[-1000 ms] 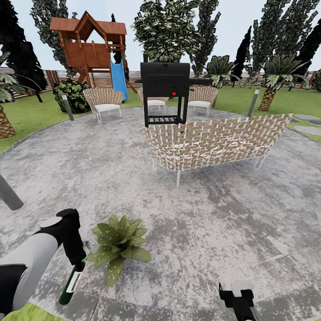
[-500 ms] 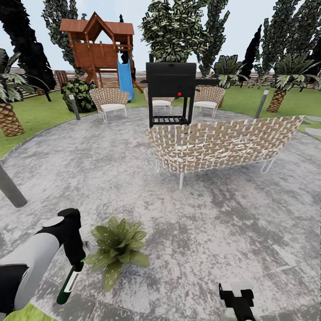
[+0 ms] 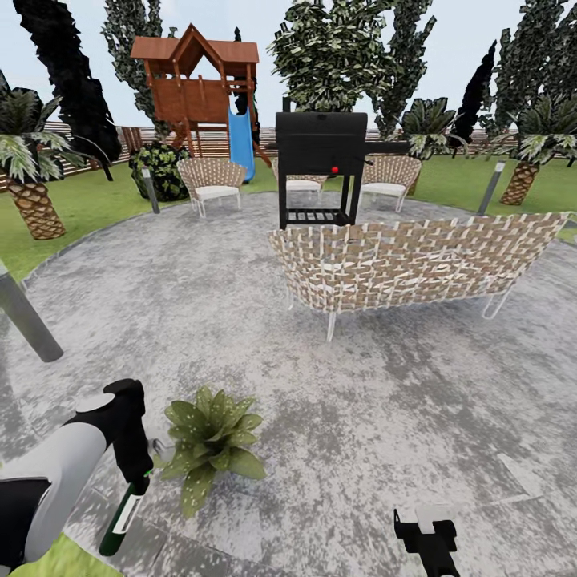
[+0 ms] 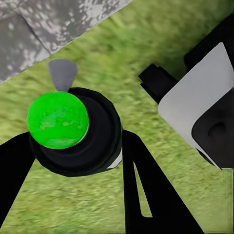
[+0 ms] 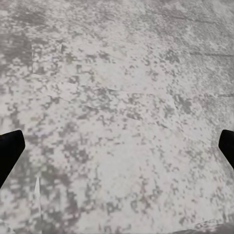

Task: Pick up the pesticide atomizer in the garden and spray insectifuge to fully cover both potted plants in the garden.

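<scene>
Pesticide atomizer (image 3: pixel 122 517) hangs nozzle-up from the left gripper (image 3: pixel 138 479), low at the near left edge of the gravel patio (image 3: pixel 385 417), its dark body and pale label just above the paving where the stone meets the lawn (image 3: pixel 72 212). In the left wrist view the bottle (image 4: pixel 73 129) sits between the two dark fingers (image 4: pixel 146 190), which pinch it from either side, its bright green end facing the camera over grass. One potted plant (image 3: pixel 210 445), a low rosette of pointed green leaves, stands on the patio just beside the held bottle, toward the middle. The right gripper (image 3: pixel 429 541) hangs over bare gravel at the patio's near edge; in the right wrist view its dark fingertips (image 5: pixel 9 151) sit spread wide apart with nothing between them. Farther across the patio stand a woven sofa (image 3: pixel 409 260), a black grill (image 3: pixel 320 164) and wicker chairs (image 3: pixel 212 180), with a wooden playhouse (image 3: pixel 200 80) on the lawn behind.
</scene>
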